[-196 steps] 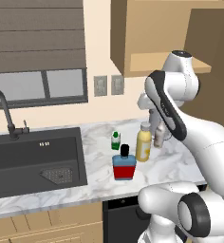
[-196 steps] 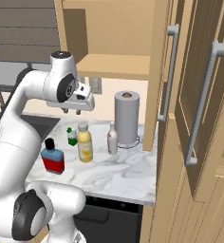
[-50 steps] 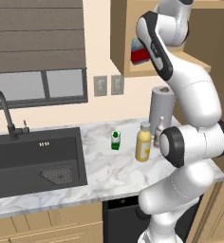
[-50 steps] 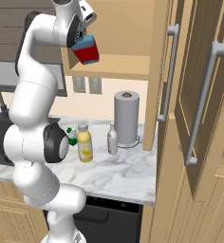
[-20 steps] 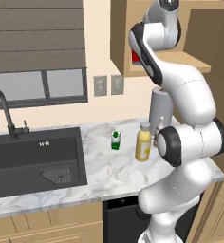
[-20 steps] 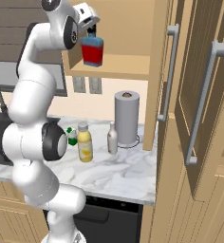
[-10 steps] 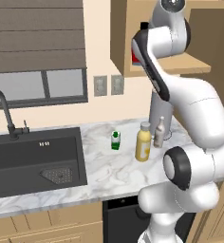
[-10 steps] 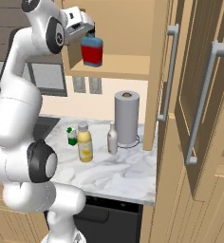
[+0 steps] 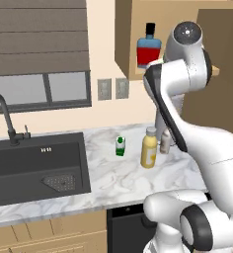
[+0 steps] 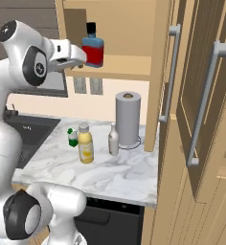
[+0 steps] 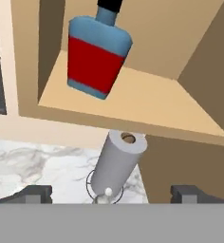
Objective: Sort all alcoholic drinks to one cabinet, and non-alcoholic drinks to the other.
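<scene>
Overhead, blue bottle (image 10: 93,48) on the small cabinet (image 10: 129,67) shelf, cap cropped in hand view; tool (image 10: 79,56) spread apart.

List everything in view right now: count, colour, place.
blue bottle: 1, blue with red label and black cap, upright on the shelf of the small wall cabinet
yellow bottle: 1, yellow with pale cap, on the counter
grey bottle: 1, grey, on the counter beside the paper towel roll
carton: 1, green and white, on the counter left of the yellow bottle
sink: 1, dark, left of the counter, with faucet
tall cabinet: 1, light wood, silver handles, far right
gripper: 1, open, just left of the blue bottle, clear of it
</scene>
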You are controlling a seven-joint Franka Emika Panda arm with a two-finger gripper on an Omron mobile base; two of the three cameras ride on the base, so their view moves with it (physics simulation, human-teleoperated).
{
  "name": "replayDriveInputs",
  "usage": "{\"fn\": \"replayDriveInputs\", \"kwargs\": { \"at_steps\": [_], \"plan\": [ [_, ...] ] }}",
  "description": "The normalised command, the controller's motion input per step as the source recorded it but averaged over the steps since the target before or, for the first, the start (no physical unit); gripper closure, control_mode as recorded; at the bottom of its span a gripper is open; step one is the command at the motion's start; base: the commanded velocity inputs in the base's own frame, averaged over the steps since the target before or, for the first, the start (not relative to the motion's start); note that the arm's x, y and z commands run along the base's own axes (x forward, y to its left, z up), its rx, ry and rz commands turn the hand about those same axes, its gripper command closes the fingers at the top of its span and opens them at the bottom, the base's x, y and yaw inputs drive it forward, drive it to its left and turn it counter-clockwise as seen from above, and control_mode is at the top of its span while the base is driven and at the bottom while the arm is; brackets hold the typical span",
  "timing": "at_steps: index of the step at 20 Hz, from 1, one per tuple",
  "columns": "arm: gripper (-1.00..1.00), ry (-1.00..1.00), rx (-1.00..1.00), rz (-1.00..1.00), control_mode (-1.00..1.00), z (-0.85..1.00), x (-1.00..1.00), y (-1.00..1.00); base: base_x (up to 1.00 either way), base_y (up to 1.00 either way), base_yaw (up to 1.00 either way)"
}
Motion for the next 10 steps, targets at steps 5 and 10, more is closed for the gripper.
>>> {"fn": "replayDriveInputs", "kwargs": {
  "at_steps": [5, 10],
  "plan": [
    [-1.0, 0.05, 0.33, -0.2, -1.0, -0.8, -0.85, -0.46, 0.0, 0.0, 0.0],
    [-1.0, 0.14, 0.34, -0.15, -1.0, -0.85, -0.23, -0.45, 0.0, 0.0, 0.0]
  ]
}}
